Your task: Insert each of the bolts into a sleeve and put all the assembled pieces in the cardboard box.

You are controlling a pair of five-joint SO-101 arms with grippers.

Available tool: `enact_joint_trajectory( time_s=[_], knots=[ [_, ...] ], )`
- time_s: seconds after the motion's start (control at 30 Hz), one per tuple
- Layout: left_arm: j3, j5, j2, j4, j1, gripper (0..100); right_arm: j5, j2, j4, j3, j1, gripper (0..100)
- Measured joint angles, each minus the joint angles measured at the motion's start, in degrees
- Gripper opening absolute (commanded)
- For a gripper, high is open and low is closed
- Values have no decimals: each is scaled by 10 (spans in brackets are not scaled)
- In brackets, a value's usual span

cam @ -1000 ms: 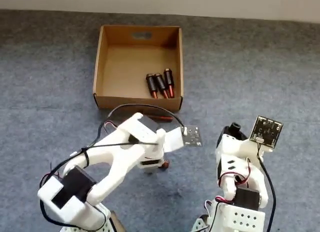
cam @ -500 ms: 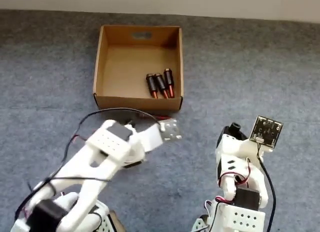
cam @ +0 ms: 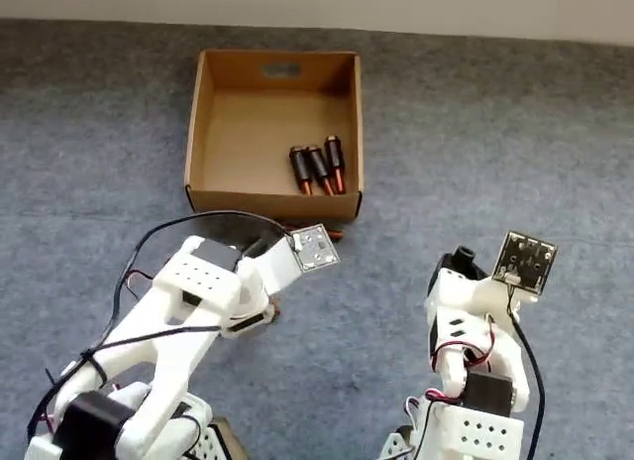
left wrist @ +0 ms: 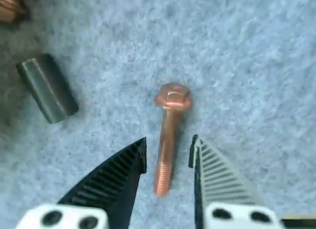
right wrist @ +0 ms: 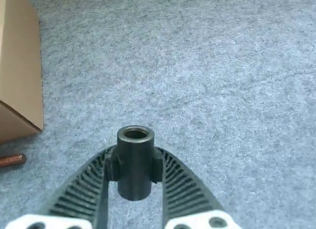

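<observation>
A copper bolt [left wrist: 170, 130] lies on the grey carpet, its shaft between the open fingers of my left gripper [left wrist: 168, 144], which do not touch it. A loose black sleeve [left wrist: 47, 88] lies beside it, with another copper piece [left wrist: 10, 6] farther off. My right gripper [right wrist: 134, 157] is shut on a black sleeve [right wrist: 135, 162], held upright with its bore facing up, above the carpet at the lower right of the high view. The cardboard box [cam: 203, 133] at the back holds three assembled pieces [cam: 317, 168]. One more bolt [right wrist: 12, 160] lies by the box's front corner.
The left arm [cam: 188, 311] stretches over the carpet just in front of the box; the right arm [cam: 475, 321] stands to its right. Open carpet lies between and beyond the arms. The box corner [right wrist: 17, 66] is near the right gripper.
The left arm has swung to the left and a little toward the box; its wrist board now sits nearer the box's front wall. The right arm kept still with its sleeve.
</observation>
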Motion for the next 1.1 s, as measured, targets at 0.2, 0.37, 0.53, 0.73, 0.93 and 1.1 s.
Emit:
enact_joint_trajectory(
  time_s=[0.2,0.37,0.53,0.73,0.93,1.1],
  knots=[
    [-3,4,62,-60,0,154,0,0,0,0,0,5],
    [-6,3,75,-72,-1,154,0,0,0,0,0,5],
    [-22,43,76,-74,1,154,0,0,0,0,0,5],
    [-33,76,84,-85,13,154,0,0,0,0,0,5],
    [-33,76,84,-85,20,9,0,0,0,0,0,5],
    [-26,78,84,-86,26,7,0,0,0,0,0,5]
  ],
)
